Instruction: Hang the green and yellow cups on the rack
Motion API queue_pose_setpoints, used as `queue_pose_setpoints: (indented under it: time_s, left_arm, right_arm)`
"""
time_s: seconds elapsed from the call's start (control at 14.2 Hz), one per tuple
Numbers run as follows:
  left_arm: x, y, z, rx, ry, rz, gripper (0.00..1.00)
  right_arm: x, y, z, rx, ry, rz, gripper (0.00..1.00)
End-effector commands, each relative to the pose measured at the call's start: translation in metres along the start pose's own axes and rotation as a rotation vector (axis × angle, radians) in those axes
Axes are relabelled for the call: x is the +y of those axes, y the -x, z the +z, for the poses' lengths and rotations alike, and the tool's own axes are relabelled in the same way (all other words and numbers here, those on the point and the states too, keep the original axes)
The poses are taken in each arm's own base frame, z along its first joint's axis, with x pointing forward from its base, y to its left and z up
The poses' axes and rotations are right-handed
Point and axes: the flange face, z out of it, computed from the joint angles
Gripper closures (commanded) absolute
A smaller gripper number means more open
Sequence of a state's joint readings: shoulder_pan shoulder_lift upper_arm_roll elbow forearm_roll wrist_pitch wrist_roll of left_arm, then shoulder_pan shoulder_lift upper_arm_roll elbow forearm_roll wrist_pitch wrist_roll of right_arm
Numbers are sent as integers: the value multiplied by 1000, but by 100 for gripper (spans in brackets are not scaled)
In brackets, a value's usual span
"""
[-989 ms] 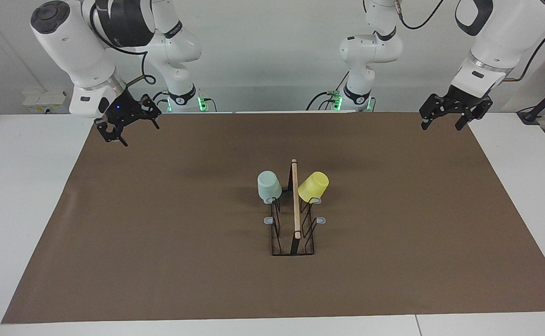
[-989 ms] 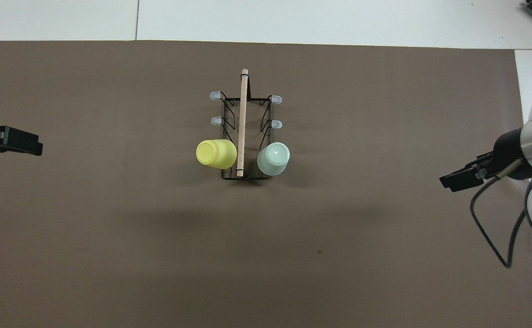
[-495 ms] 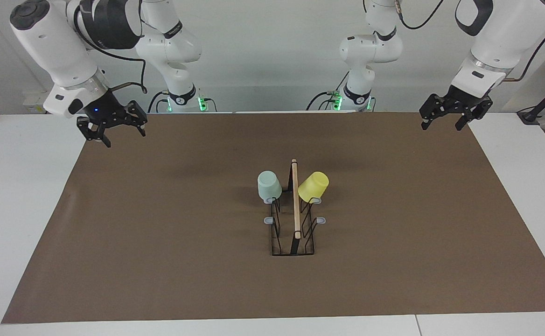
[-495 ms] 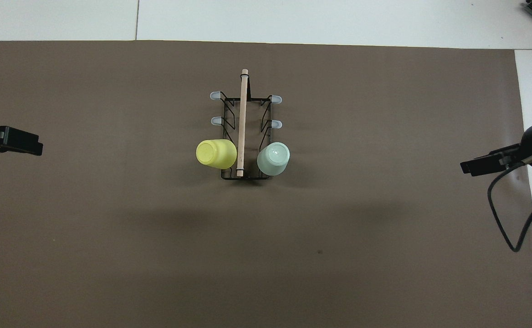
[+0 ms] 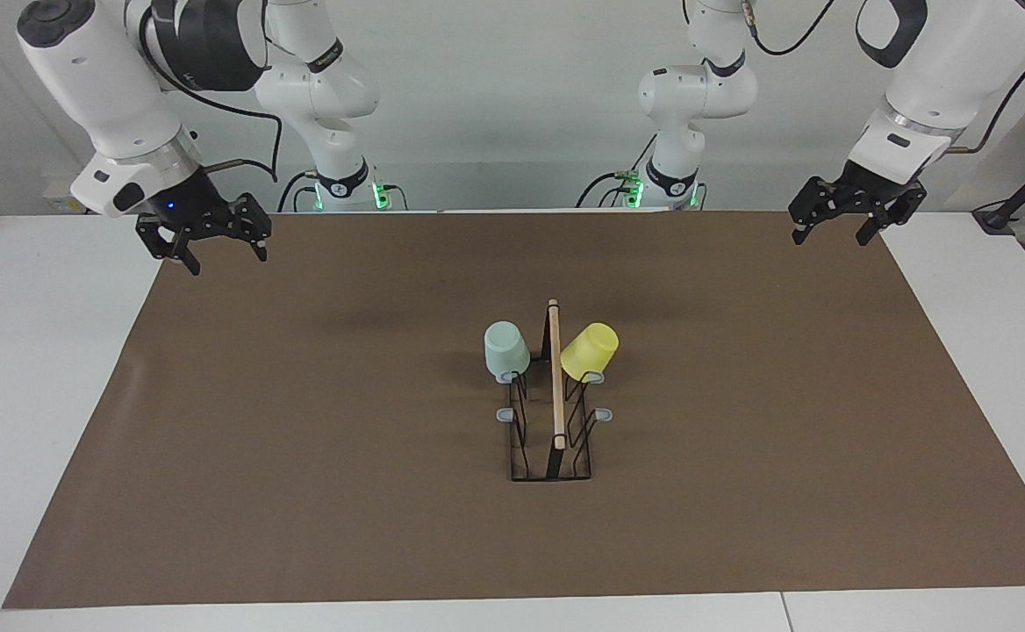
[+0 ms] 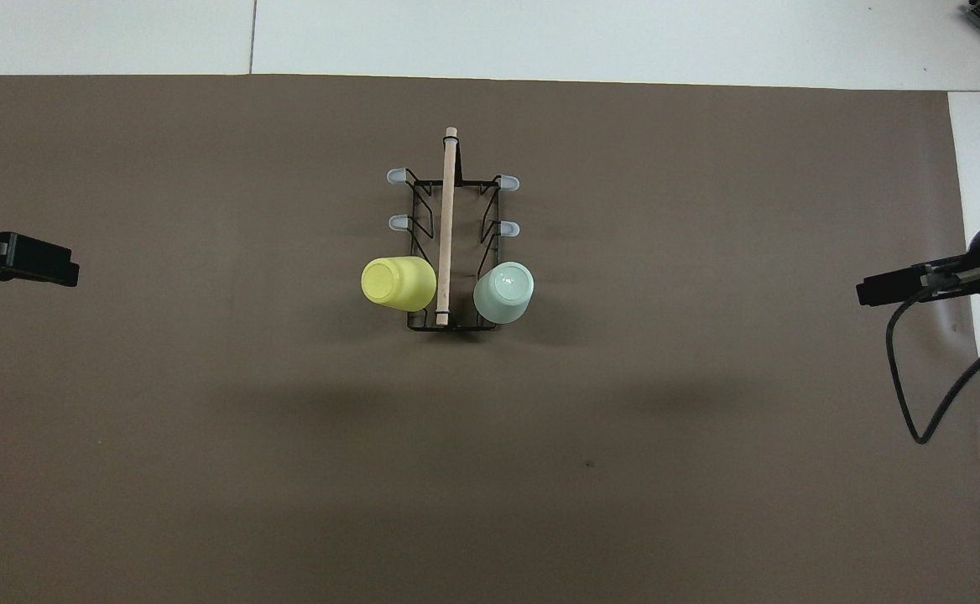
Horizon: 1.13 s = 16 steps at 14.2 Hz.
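My left pincer [image 5: 831, 230] hangs in the air over the corner of the brown mat [image 5: 302, 439] at my left arm's end of the desk [image 5: 39, 369], the white forearm sloping down to it from above, fingers spread and holding nothing. My right pincer [image 5: 223, 253] hangs the same way over the mat's edge at my right arm's end, wrist bent downward, a black cable looping off the forearm, fingers likewise spread and empty. Both are well apart from the rack [image 5: 551, 439].

The rack stands mid-mat: thin black wire bent into a narrow frame, with a pale, smooth wooden rod [image 5: 555, 377] running along its top, one end pointing toward me. Small grey rounded tips cap its pegs (four bare ones show from overhead, two per side).

The green cup [image 5: 505, 349] sits upside down on the peg nearest me on my right arm's side, its flat base up, roughly upright. The yellow cup [image 5: 590, 350] sits upside down on the matching peg on my left arm's side, tilted outward away from the rod. Both are plain, tapered, handleless, matte plastic, alike in size, each just beside the rod.

The mat is dull, flat brown; the desk around it is white.
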<state>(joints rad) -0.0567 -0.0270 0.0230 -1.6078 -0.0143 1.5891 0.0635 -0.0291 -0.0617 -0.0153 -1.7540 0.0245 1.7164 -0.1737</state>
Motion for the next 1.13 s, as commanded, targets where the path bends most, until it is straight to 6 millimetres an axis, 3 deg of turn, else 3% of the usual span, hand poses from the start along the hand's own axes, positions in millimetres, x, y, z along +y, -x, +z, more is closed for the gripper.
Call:
queue_pose_setpoints:
  time_s: [0.0,0.07,0.42,1.06]
  left_arm:
    - [-2,4,-1,-8,4,6,0]
    - [-2,4,0,-9,5,5,0]
    - [-2,4,-1,-8,4,6,0]
    - [-2,4,-1,-8,4,6,0]
  right_arm:
    - [-12,-23,-9,-28,28,40,0]
    - [-21,-26,-10,-38,39,45,0]
    - [-12,-23,-10,-53,37,83,0]
    - [-14,-26,-10,-40,38,159,0]
